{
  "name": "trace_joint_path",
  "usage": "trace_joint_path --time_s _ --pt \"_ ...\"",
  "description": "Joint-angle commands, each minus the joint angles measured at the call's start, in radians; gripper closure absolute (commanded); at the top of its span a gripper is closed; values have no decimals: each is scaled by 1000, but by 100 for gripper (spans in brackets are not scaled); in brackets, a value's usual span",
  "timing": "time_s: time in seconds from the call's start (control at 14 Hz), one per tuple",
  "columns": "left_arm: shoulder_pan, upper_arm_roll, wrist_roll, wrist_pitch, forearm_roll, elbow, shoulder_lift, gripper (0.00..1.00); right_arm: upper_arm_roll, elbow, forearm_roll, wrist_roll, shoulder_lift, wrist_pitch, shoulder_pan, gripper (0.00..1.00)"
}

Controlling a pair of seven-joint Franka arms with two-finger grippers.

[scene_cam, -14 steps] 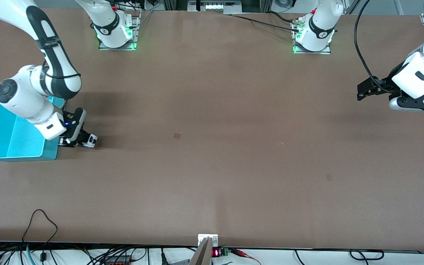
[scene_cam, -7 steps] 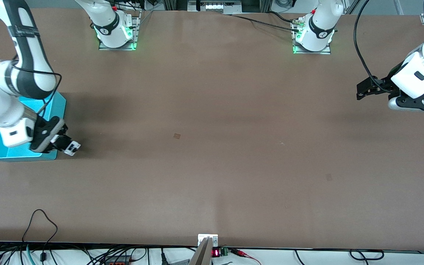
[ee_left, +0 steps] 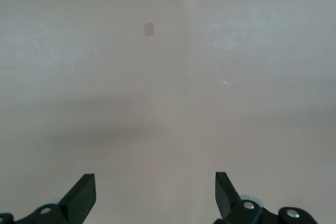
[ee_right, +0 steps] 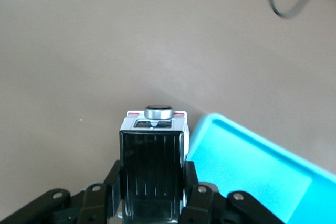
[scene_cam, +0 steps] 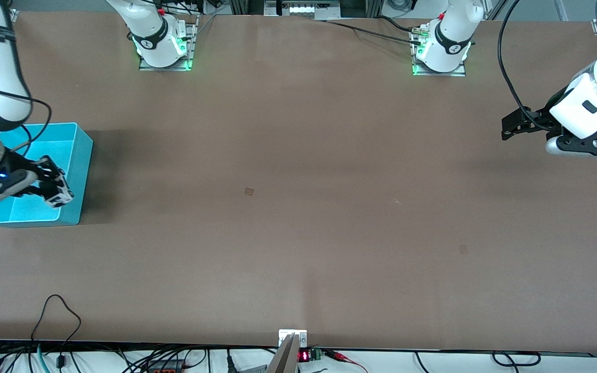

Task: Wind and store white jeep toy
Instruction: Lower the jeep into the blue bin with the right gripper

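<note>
Jeep toy (ee_right: 152, 169), white with a black roof, you see clamped in the right end effector (scene_cam: 59, 192) over the turquoise bin (scene_cam: 82, 155); the left end effector (scene_cam: 508, 129) waits spread wide above the surface (scene_cam: 298, 207).

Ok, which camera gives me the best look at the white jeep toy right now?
The right wrist view: the white jeep toy fills the lower middle of the frame, clamped in the right gripper beside the turquoise bin. The front view shows it only small, in the gripper over the bin. The left wrist view shows none of it.
</note>
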Motion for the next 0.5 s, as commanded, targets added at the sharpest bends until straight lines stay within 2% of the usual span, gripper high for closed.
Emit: trace_joint_path --time_s 0.0,0.14,0.43 --pt "2 -5 9 -24 -7 33 14 0 13 -33 12 108 -14 -1 -90 100" --pt "3 -5 9 -24 -2 33 14 0 14 -61 12 168 7 11 -145 100" --pt "3 -5 9 -33 -1 33 13 0 11 -173 9 231 29 172 -187 100"
